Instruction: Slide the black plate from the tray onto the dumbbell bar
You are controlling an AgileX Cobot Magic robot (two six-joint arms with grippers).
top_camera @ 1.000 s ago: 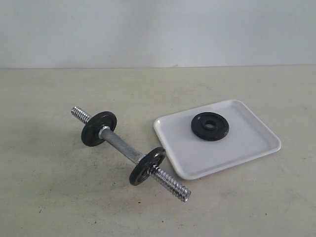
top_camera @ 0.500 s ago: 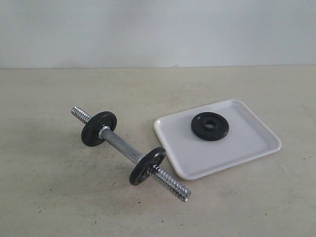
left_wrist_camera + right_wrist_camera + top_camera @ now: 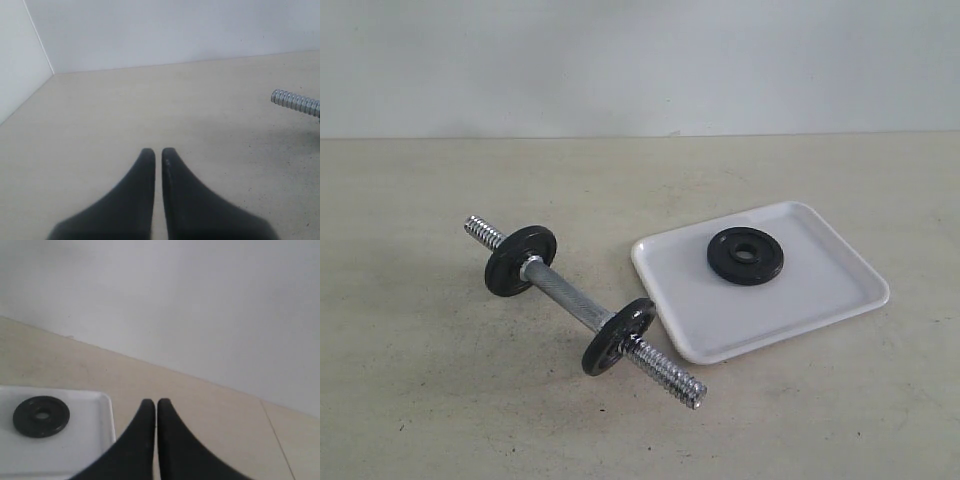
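Observation:
A black plate [image 3: 745, 256] lies flat on the white tray [image 3: 820, 290] at the right of the table. Left of the tray rests the chrome dumbbell bar [image 3: 565, 295], lying diagonally, with two more black discs [image 3: 521, 259] [image 3: 618, 336] threaded on it. Neither arm shows in the exterior view. My left gripper [image 3: 158, 153] is shut and empty above bare table, with the bar's threaded end [image 3: 296, 103] off to one side. My right gripper [image 3: 155, 403] is shut and empty beside the tray's corner [image 3: 102, 405], apart from the black plate [image 3: 41, 416].
The beige tabletop [image 3: 440, 400] meets a pale wall [image 3: 640, 60] at the back. A side wall [image 3: 20, 60] shows in the left wrist view.

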